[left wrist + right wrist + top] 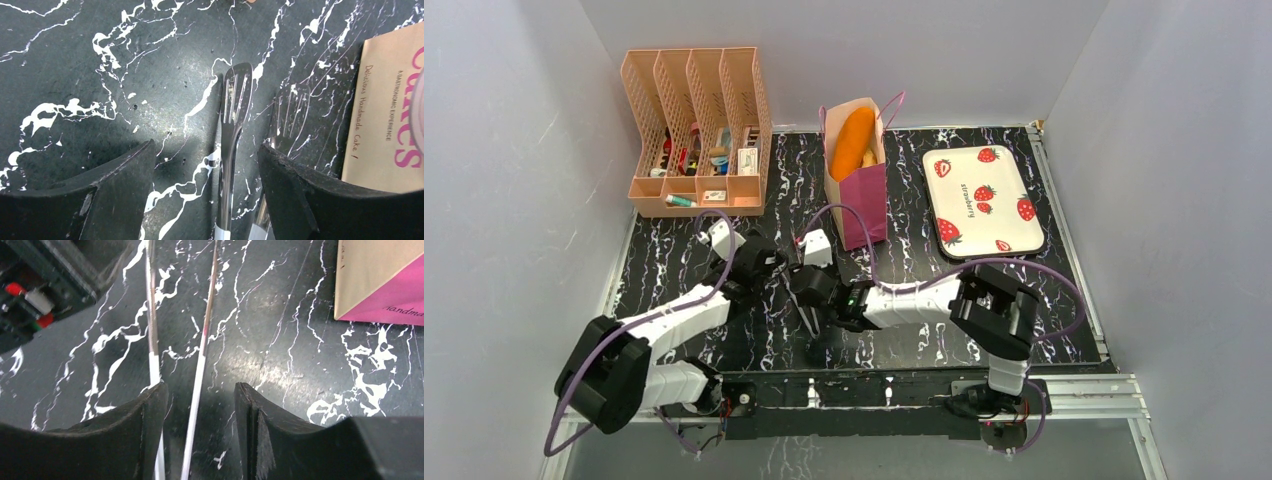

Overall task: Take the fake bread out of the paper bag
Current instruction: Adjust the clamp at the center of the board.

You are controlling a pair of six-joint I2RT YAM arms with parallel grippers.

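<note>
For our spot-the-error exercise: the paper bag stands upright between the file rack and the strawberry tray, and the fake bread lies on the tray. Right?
No. The fake bread is not on the strawberry tray; it sticks out of the paper bag, as the top external view shows. The bag does stand upright between the file rack and the tray.

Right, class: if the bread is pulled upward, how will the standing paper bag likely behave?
The paper bag is tall, narrow and upright, so it may tip or lift if the bread, poking from its top, drags on it. Its paper walls would probably crumple under a squeeze. A push likely slides it.
</note>
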